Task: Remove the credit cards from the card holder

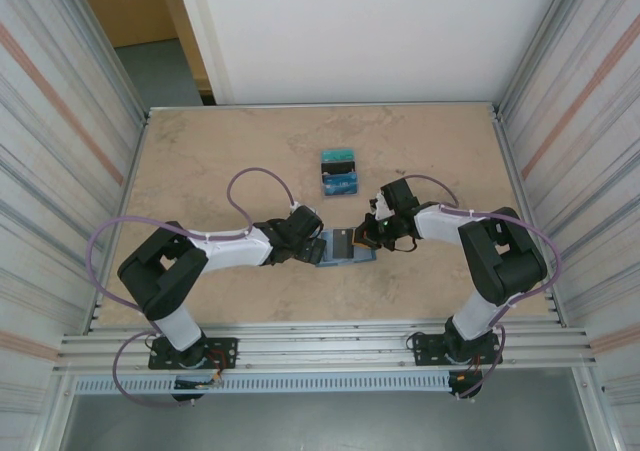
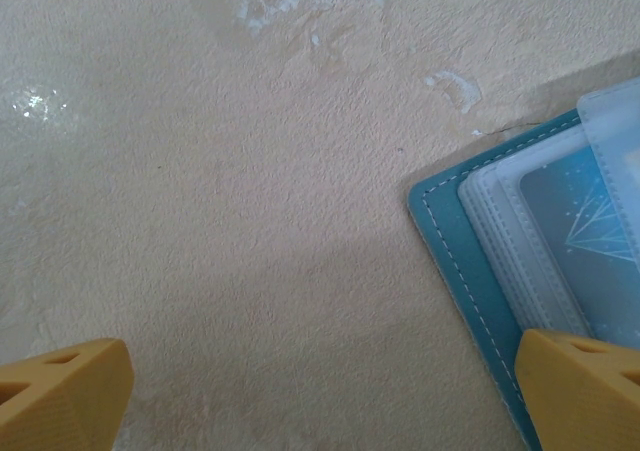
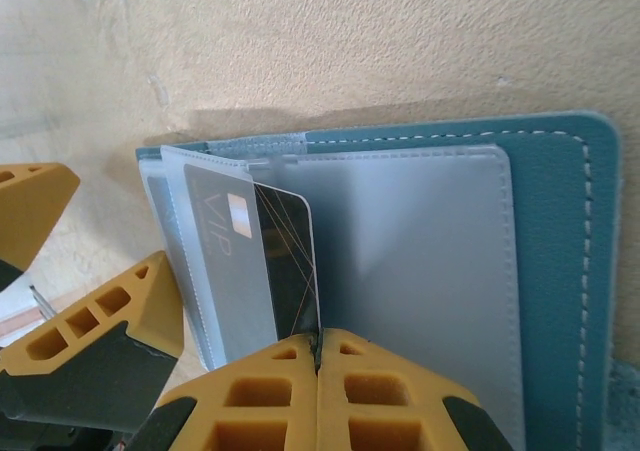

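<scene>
Pinching a black card point(image 3: 285, 261) by its near edge with the right claw point(image 3: 318, 356), pads squeezed tight together on it. Sticks partway out of a frosted pocket, one half greyed out behind the plastic with "VIP" lettering, the other half bare black with thin lines. Card holder point(image 3: 560, 271) spread open and flat on the worktop point(image 1: 200, 161), teal outer face down, paler pockets up, close to the middle and right between the two claws in the top view. Left claw point(image 2: 325, 391) gaping wide on the left side, holding nothing. One yellow fingertip point(image 2: 585, 386) over the holder's stitched teal corner, the other over bare worktop. Can't tell if that fingertip actually touches. Further back, well apart from the holder: a few cards point(image 1: 338, 171) standing in a clear plastic box, teal at the far end, black and blue nearer.
</scene>
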### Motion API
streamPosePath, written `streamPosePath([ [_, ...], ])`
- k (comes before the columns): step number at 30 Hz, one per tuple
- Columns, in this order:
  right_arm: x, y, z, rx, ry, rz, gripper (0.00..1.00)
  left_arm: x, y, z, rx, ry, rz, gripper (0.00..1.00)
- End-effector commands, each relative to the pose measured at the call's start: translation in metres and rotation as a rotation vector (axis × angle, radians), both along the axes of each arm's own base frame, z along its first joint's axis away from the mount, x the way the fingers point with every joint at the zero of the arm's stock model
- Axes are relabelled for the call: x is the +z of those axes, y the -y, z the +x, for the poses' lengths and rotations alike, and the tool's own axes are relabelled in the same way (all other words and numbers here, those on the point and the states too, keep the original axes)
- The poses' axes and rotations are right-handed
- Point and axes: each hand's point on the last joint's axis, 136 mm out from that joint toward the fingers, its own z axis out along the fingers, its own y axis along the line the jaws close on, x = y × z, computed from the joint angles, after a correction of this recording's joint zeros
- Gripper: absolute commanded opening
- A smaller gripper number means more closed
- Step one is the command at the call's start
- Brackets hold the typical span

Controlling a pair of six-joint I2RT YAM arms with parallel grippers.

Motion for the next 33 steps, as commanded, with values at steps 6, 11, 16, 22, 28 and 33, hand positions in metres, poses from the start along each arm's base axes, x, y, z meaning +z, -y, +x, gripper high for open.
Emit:
streamPosePath([
  [6,0.007,0.002,0.001,0.025,0.013,-0.012,0.00,0.019,0.005,0.009,-0.007,0.044,0.005,0.99],
  [11,0.009,0.001,0.002,0.024,0.014,-0.010,0.00,0.039,0.018,0.018,-0.035,0.089,-0.032,0.99],
  [16,0.012,0.000,0.003,0.021,0.017,-0.002,0.00,0.037,0.030,0.024,-0.066,0.090,-0.031,0.99],
  [22,0.014,0.000,0.002,0.015,0.019,0.009,0.02,0.021,0.039,0.023,-0.100,0.067,0.005,0.99],
  [28,0.010,-0.002,0.002,0.002,0.011,0.028,0.05,0.008,0.038,0.018,-0.119,0.034,0.050,0.99],
  [33,0.007,-0.002,0.001,-0.012,0.004,0.036,0.16,0.002,0.032,0.014,-0.121,0.015,0.078,0.99],
])
